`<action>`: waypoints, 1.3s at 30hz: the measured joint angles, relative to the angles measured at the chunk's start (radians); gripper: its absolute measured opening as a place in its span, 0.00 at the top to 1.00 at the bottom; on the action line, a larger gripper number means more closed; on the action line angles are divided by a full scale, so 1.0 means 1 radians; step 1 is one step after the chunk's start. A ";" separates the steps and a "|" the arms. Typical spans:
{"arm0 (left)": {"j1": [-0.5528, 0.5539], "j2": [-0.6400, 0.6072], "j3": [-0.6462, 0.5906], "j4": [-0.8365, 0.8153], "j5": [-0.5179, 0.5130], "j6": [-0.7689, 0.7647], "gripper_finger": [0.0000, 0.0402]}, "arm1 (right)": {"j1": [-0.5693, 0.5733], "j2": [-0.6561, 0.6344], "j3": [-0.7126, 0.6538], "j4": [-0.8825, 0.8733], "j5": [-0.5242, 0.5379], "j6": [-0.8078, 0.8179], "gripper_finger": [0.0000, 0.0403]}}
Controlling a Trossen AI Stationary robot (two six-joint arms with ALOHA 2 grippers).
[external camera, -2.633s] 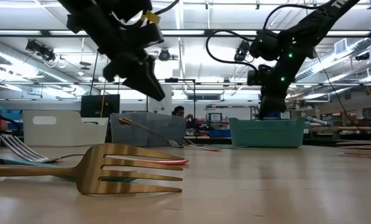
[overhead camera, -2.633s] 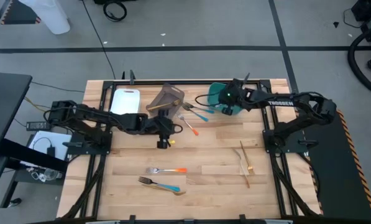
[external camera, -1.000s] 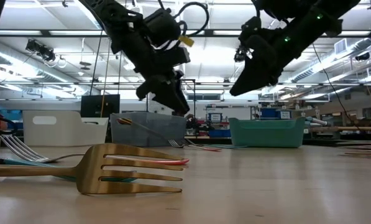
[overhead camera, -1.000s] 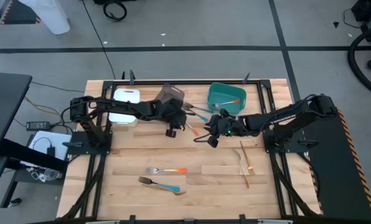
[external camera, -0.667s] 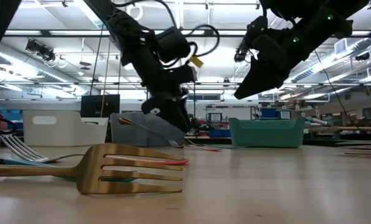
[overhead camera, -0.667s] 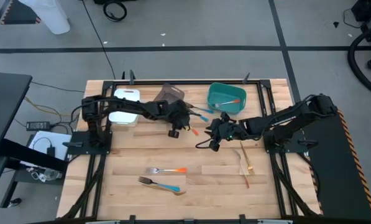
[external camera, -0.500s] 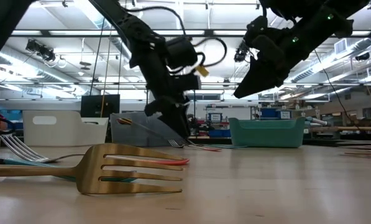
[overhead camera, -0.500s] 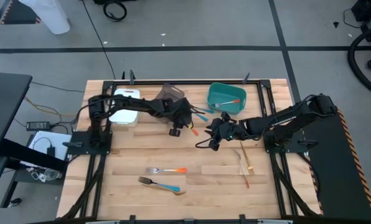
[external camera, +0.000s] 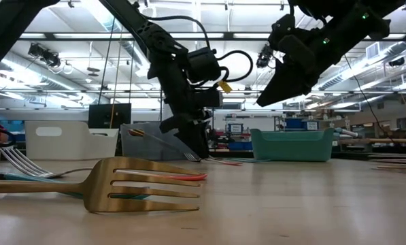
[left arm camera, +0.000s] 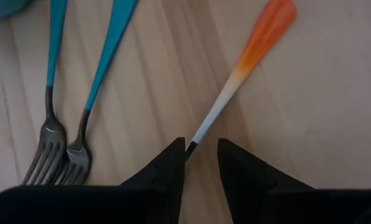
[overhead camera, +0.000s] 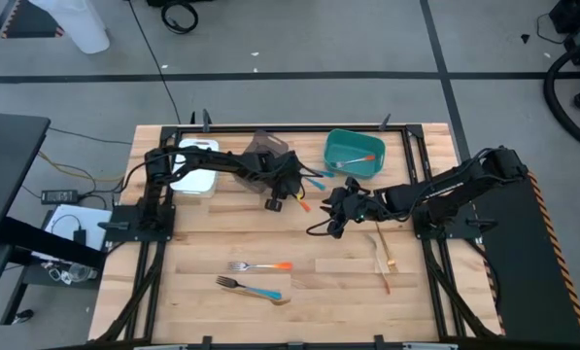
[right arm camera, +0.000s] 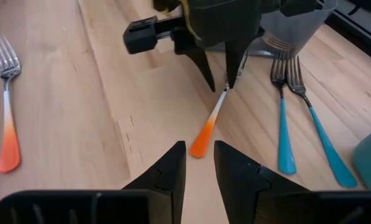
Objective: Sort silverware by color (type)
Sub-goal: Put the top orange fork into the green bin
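Silverware sort partly done: most pieces are on the counter [overhead camera: 212, 243], unsorted
Teal bin [overhead camera: 354, 153] upper right of centre in the high view holds at least one piece; grey-brown bin [overhead camera: 263, 152] has one too. Left out: two blue-handled forks [right arm camera: 282, 118] and an orange-handled fork [left arm camera: 247, 74] at upper centre, three forks lower centre, forks right of centre. Left hand [left arm camera: 201, 163] is down over the orange-handled fork, fingers slightly apart, straddling its neck, grip not confirmed. Right hand [right arm camera: 199, 163] hovers just beside it, fingers slightly apart, empty
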 joint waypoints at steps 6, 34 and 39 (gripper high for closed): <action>0.001 0.006 -0.001 0.030 0.000 0.093 0.74 | 0.011 0.000 0.000 0.001 0.000 0.005 0.77; -0.033 0.015 0.003 -0.037 -0.023 0.005 0.98 | 0.033 0.000 0.000 -0.016 0.020 -0.070 0.77; -0.034 -0.002 0.029 -0.042 -0.019 -0.063 0.98 | 0.033 0.000 0.000 -0.016 0.060 -0.163 0.77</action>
